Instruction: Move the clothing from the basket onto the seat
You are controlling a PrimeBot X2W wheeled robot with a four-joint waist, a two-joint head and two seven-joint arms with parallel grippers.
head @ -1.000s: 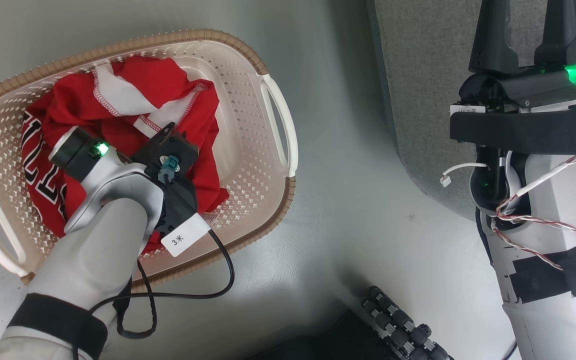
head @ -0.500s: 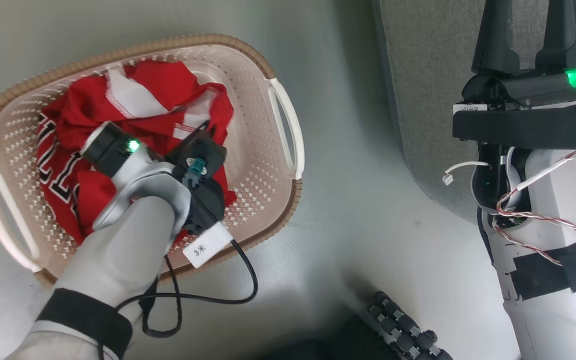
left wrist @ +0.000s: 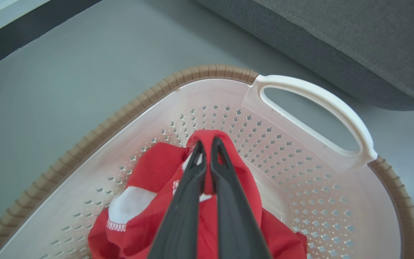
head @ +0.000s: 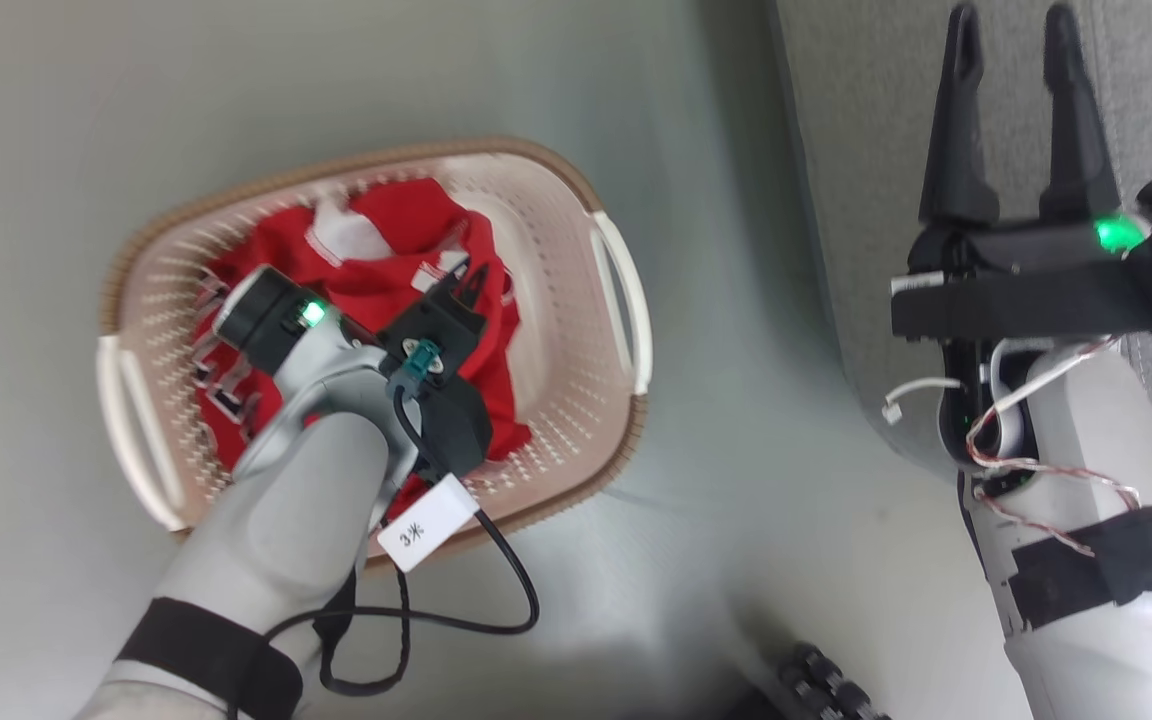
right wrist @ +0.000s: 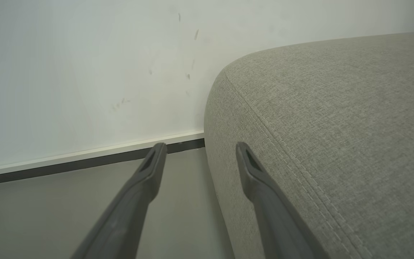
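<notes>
The left gripper [left wrist: 206,144] is inside the basket [left wrist: 120,118], with its fingers pressed together on a raised fold of the red clothing [left wrist: 248,180]. The rest of the clothing lies bunched on the basket bottom, with white trim visible. The basket stands on the grey floor [head: 236,80], near the seat [right wrist: 336,108] but not touching it. The right gripper [head: 1009,30] has its fingers spread with nothing between them and hovers at the seat edge
</notes>
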